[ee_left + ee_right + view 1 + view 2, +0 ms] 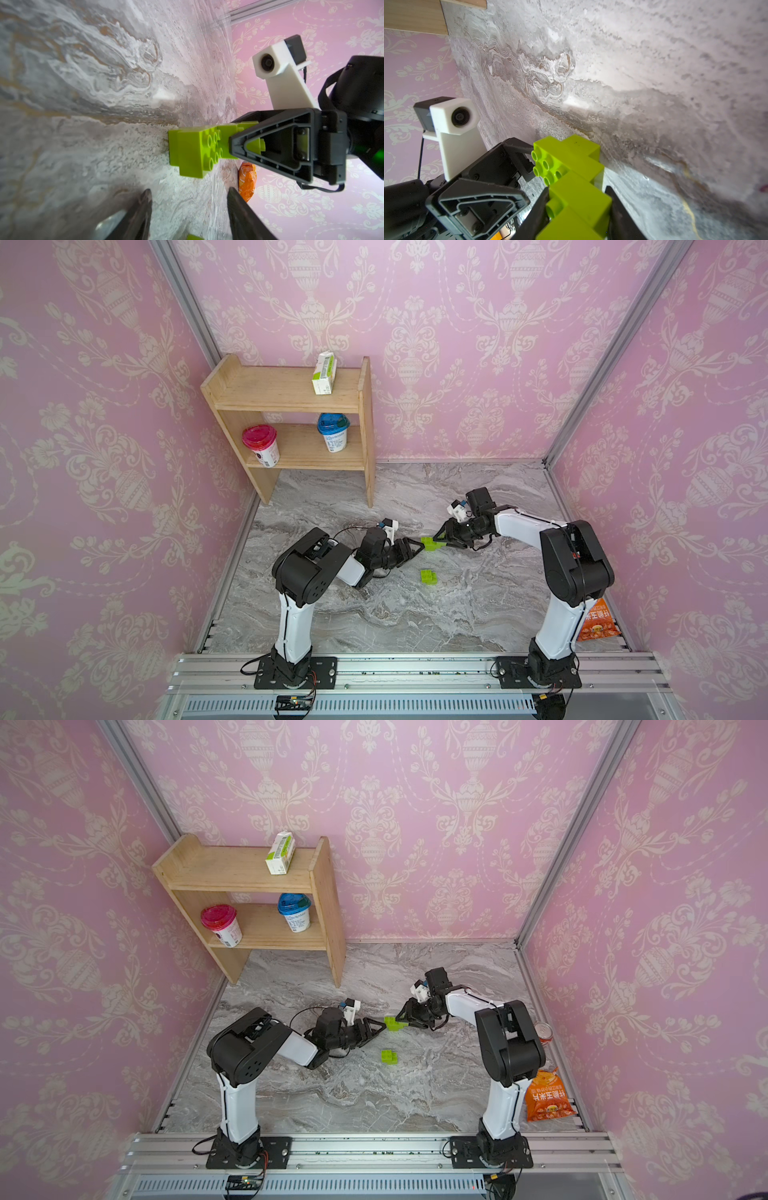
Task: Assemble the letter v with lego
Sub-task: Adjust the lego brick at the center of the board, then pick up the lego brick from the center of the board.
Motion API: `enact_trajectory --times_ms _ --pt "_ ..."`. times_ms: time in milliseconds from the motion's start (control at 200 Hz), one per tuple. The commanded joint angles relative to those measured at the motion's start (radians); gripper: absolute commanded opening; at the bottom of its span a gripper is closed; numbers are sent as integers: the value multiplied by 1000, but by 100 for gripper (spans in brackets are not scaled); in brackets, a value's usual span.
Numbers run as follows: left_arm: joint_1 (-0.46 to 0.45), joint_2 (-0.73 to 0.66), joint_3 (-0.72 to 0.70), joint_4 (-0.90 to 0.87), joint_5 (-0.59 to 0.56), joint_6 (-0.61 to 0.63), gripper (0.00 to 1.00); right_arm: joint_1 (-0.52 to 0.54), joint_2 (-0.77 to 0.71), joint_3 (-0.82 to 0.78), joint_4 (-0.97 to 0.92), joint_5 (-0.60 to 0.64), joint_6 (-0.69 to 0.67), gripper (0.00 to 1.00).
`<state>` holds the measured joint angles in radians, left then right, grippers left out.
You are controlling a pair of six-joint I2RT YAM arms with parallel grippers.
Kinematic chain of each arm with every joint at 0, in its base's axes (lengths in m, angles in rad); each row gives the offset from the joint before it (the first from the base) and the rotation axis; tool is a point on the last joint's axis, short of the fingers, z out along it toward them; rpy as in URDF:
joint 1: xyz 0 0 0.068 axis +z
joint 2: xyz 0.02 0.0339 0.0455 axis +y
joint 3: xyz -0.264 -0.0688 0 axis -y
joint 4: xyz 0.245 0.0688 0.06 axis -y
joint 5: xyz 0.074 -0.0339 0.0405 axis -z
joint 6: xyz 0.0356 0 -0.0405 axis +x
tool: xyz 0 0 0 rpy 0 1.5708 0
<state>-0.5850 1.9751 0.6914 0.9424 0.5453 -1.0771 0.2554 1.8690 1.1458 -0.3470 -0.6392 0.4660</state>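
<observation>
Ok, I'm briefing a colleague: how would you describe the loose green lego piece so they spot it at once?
Start at the marble tabletop, where the left gripper and right gripper nearly meet. Closer to the robot, a small lime-green brick cluster lies alone. Unlike the stepped green assembly that the right gripper holds, nothing touches it.

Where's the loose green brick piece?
In both top views the loose lego lies near the centre of the table, nearer the front rail than the gripped stack.
</observation>
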Motion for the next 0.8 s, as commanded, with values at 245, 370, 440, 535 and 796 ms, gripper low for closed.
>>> enact_trajectory --times_ms 245,370,440,535,796 --pt "-59 -115 -1 -207 151 244 59 -3 -16 21 -77 33 -47 42" --pt "-92 -152 12 -345 118 323 58 -4 -18 60 -93 41 -53 42" --pt "-102 -181 7 -416 101 350 56 -4 -18 61 -97 41 -55 42" --pt "-113 -235 -14 -476 87 375 56 -4 -19 63 -101 44 -59 42" --pt "-196 -363 70 -818 33 533 55 -3 -11 70 -108 51 -64 43"
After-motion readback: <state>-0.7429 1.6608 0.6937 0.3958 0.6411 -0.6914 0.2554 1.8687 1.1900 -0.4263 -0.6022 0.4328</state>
